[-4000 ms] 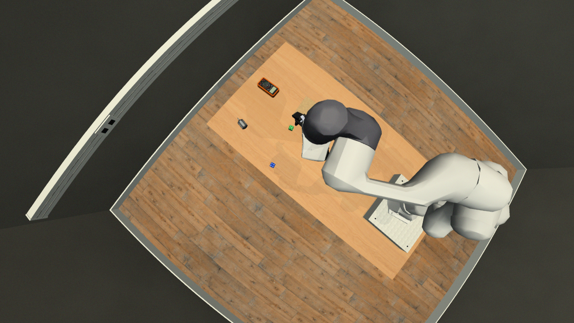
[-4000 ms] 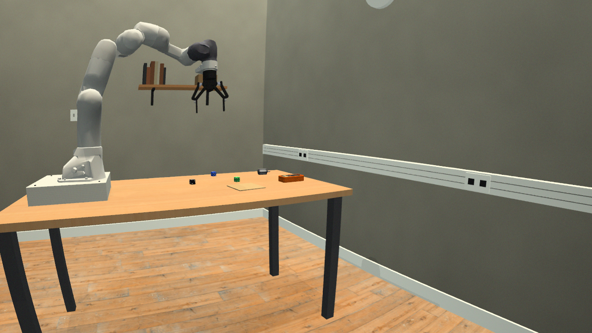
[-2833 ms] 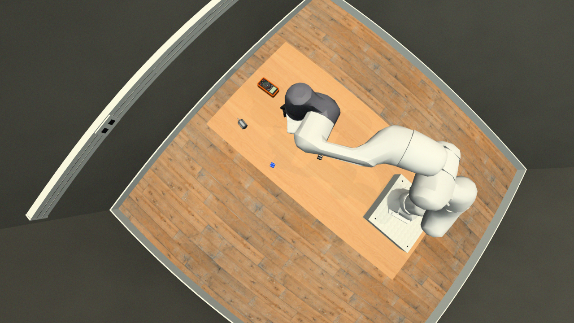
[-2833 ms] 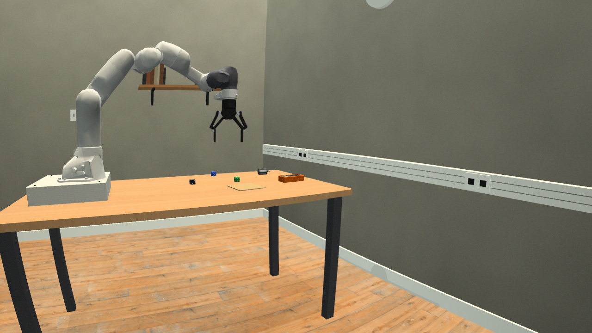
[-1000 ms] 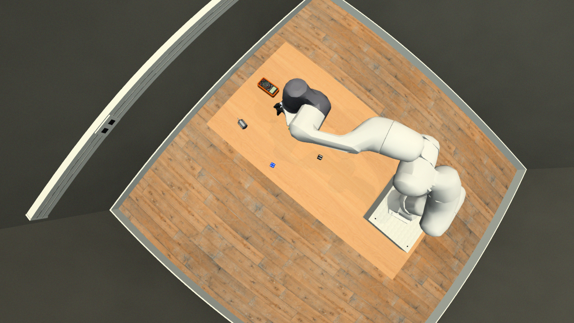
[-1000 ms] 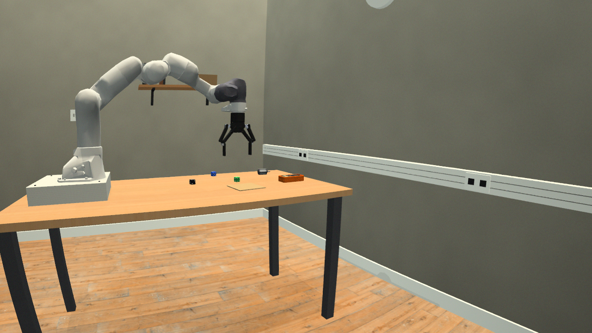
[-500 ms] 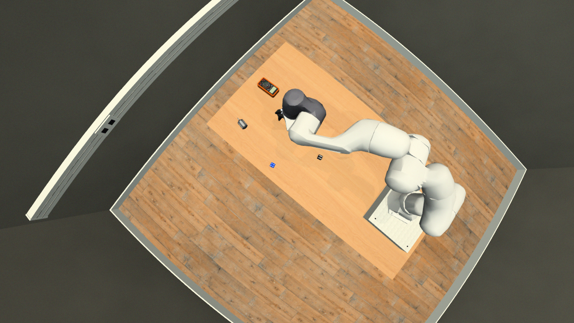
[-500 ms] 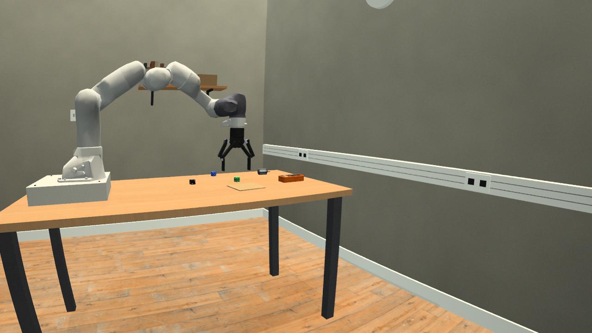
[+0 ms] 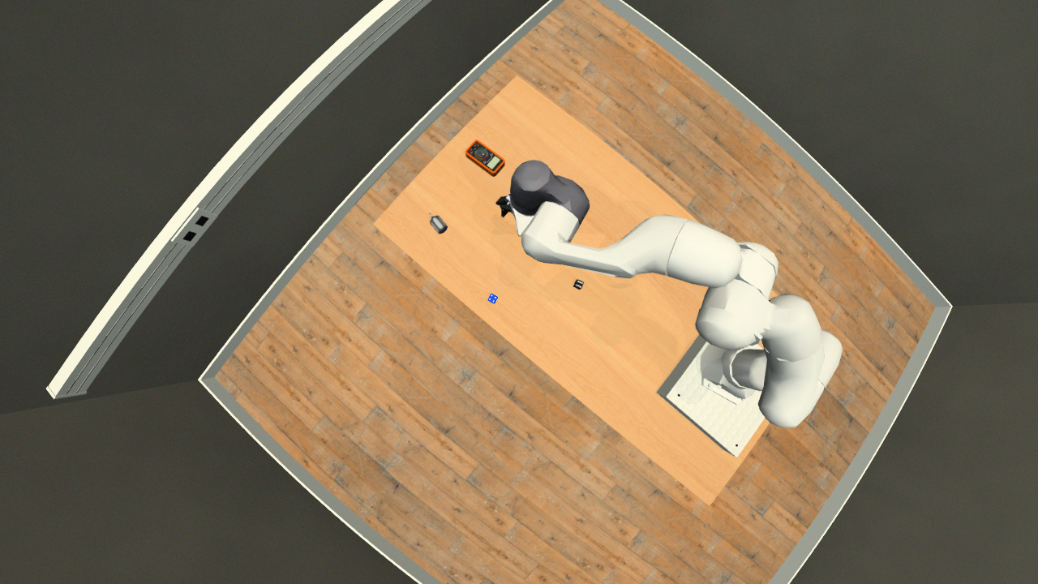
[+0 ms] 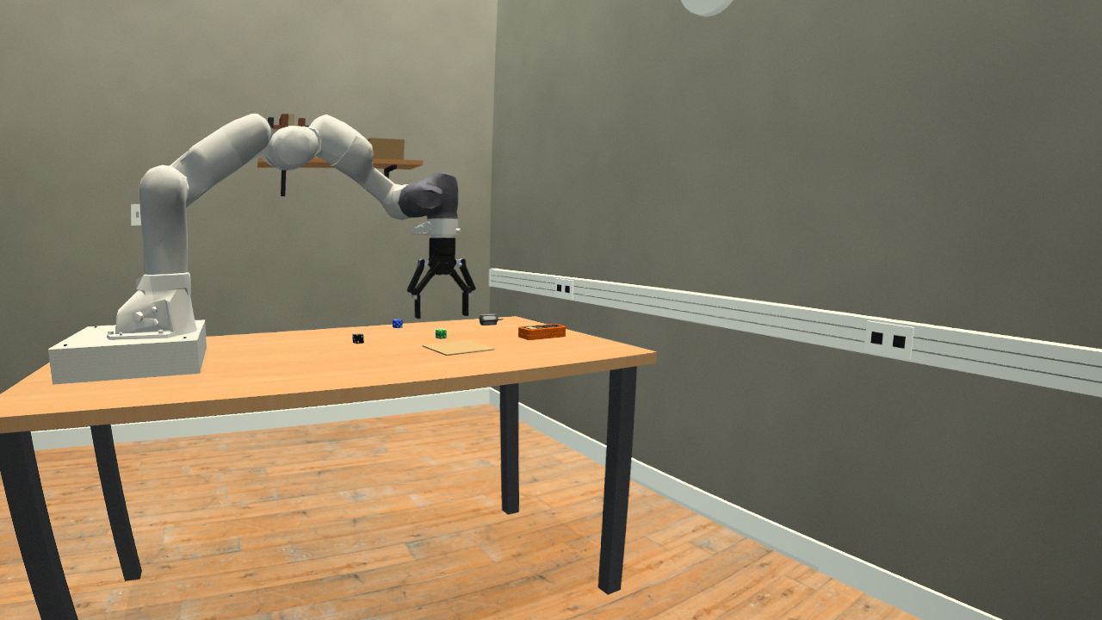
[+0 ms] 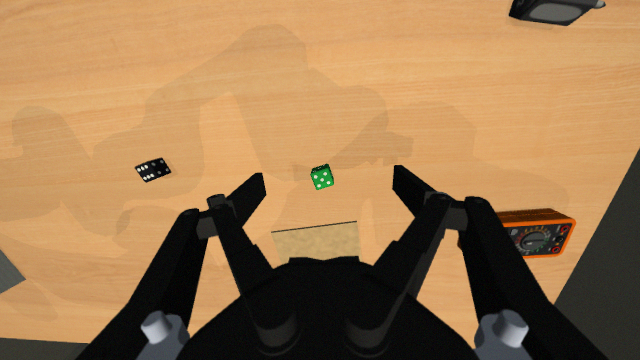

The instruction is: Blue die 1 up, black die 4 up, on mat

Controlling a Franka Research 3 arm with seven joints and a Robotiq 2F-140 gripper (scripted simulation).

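Note:
My gripper (image 10: pixel 441 313) (image 11: pixel 327 180) (image 9: pixel 502 205) is open and empty. It hangs a short way above the table, over the green die (image 10: pixel 441 333) (image 11: pixel 322 177), which lies flat with five pips up just beyond the mat's far edge. The tan mat (image 10: pixel 458 348) (image 11: pixel 316 242) is bare. The black die (image 9: pixel 578 284) (image 10: pixel 358 337) (image 11: pixel 153 169) lies on the table towards the robot base, six pips up. The blue die (image 9: pixel 492 298) (image 10: pixel 397 323) lies further off near the table's far edge, outside the wrist view. In the top view my arm hides the green die and the mat.
An orange multimeter (image 9: pixel 484 157) (image 10: pixel 541 331) (image 11: pixel 537 239) lies beside the mat near the table end. A small dark grey device (image 9: pixel 437 223) (image 10: pixel 488 318) (image 11: pixel 555 10) lies at the far corner. The robot base plate (image 10: pixel 126 354) stands at the other end of the wooden table (image 10: pixel 308 369).

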